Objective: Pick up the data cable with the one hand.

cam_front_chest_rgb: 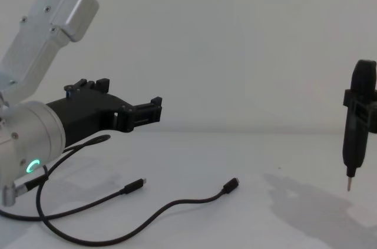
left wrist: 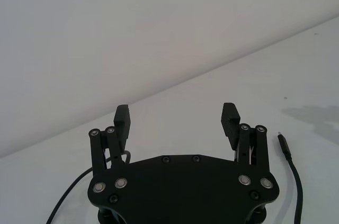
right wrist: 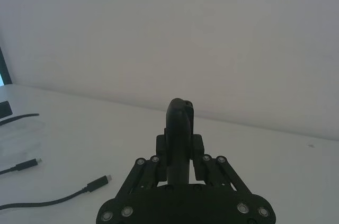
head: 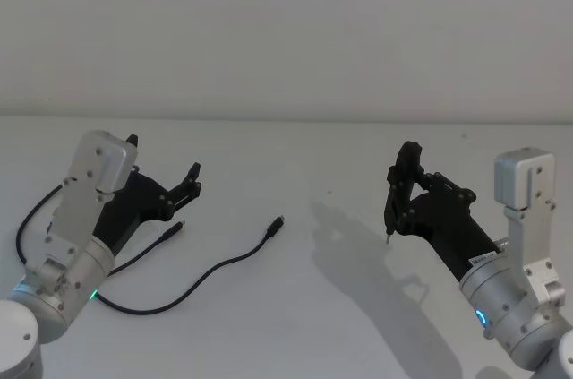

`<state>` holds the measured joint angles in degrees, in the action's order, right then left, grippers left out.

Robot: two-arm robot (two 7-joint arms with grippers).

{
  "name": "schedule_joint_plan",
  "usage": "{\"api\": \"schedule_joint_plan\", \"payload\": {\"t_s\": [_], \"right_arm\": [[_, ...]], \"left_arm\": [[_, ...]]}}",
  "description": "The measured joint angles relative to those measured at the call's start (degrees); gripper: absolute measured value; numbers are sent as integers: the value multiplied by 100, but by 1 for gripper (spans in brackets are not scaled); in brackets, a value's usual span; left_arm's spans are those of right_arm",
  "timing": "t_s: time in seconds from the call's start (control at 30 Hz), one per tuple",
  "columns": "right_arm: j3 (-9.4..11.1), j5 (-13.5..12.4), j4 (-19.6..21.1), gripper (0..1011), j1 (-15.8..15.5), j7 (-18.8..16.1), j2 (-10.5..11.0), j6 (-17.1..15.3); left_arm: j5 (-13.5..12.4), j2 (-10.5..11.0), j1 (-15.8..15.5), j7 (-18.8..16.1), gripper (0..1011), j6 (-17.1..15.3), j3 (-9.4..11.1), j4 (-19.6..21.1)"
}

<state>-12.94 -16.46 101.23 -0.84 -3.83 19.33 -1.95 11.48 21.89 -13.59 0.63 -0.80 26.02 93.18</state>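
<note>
L gripper (head: 163, 157), on the silver wrist w/ green ring, sits at the table's left side. It is held above the surface and points fwd and toward the centre. Its jaws are spread wide w/ nothing between them; the L wrist view shows both ribbed pads (left wrist: 230, 115) w/ bare table between.

Data cable (head: 215, 269) lies flat on the white table (head: 340, 325), in a loose curve. It isn't touched by either gripper. One plug end rests near mid-table, between the two arms but nearer the L. From there the cord sweeps back toward the robot and passes under the L arm. The other plug end lies just under the L gripper's jaws in the head view. In the chest view the cable (cam_front_chest_rgb: 177, 205) is clearly lower than the L gripper (cam_front_chest_rgb: 132, 96), w/ a gap between them. In the L wrist view one plug (left wrist: 283, 144) shows just beside the outer finger.

R gripper (head: 394, 204), blue ring on its wrist, hangs at the right side, well apart from the cable. Its jaws are closed on a black screwdriver-like tool, whose thin metal tip points down, clear of the table.
</note>
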Motion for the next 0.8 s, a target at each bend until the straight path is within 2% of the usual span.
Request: {"api": "schedule_joint_plan", "payload": {"t_s": [0.8], "right_arm": [[0, 0, 0, 275, 0, 0, 0, 0]], "left_arm": [[0, 0, 0, 0, 1001, 0, 0, 0]]}}
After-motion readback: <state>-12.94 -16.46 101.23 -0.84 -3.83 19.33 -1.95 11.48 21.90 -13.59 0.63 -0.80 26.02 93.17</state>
